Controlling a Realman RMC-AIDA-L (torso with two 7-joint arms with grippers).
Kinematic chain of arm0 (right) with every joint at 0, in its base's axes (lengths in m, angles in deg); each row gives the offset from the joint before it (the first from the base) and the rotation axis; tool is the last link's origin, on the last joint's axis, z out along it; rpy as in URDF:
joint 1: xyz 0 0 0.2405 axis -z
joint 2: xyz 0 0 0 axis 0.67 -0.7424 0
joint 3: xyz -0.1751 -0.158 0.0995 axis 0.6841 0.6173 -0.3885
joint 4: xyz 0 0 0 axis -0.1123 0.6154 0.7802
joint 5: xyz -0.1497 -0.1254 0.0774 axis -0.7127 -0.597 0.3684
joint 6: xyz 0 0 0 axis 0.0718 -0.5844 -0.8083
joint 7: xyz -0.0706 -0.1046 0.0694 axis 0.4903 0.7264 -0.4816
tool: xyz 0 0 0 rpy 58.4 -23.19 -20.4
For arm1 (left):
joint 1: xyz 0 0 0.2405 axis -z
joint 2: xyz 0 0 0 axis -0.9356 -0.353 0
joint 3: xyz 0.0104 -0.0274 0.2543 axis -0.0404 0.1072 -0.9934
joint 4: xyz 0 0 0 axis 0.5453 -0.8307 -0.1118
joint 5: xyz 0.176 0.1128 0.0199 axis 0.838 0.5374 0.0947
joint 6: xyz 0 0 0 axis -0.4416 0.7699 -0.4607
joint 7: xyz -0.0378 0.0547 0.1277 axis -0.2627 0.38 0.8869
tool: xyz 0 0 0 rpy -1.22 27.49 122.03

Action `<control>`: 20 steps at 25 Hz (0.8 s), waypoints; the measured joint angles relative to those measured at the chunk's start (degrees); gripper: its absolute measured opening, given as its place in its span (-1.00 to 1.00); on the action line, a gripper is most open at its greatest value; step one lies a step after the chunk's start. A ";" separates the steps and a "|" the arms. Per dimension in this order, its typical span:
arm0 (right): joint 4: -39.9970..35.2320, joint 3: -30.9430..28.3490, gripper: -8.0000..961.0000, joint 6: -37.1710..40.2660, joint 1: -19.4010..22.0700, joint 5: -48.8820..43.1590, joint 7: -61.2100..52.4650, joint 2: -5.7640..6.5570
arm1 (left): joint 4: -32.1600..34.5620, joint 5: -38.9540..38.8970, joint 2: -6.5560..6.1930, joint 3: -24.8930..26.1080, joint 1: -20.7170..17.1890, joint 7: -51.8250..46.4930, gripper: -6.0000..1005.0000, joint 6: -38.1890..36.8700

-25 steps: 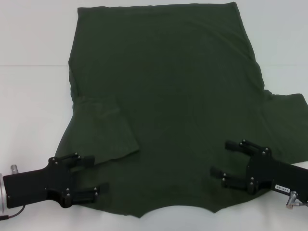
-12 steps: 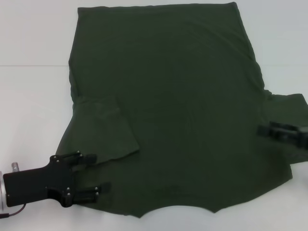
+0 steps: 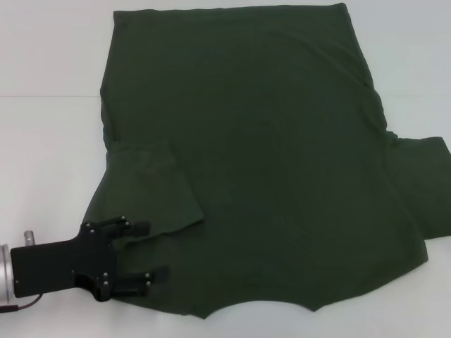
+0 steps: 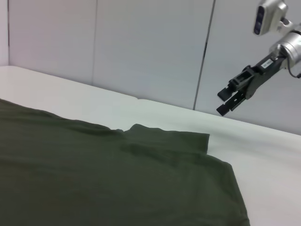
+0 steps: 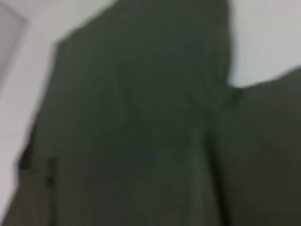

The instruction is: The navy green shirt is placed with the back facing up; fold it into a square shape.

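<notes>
Head view: the navy green shirt point(image 3: 254, 155) lies spread across the white table point(image 3: 49, 141), its left sleeve already folded inward. The left gripper point(image 3: 144, 252), lower left, spreads its fingers at the shirt's near edge, apparently lining up a grasp.

Left wrist view: the right gripper point(image 4: 226, 100), upper right, hangs raised, fingers wide open, clear of the cloth.

Right wrist view: mostly shirt.

shirt: navy green shirt point(image 3: 261, 155), dark olive, plain side up
pose: spread flat, left sleeve folded inward, right sleeve out
place: white table point(image 3: 42, 141)
</notes>
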 joint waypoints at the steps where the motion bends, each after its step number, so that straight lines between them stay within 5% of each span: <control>1: -0.93 -0.12 0.86 0.09 -0.51 -2.06 -1.55 0.10 | -0.07 0.12 -0.01 -0.07 0.17 0.01 0.71 -0.02; 11: -4.22 -1.36 0.86 -1.18 -8.92 -24.00 -9.51 0.56 | -0.63 0.39 0.08 -0.25 0.80 0.17 0.71 -0.02; 20: 0.43 -0.61 0.86 -7.18 -10.82 -27.66 -9.93 -0.06 | -0.70 0.40 0.15 -0.22 0.47 0.18 0.71 -0.01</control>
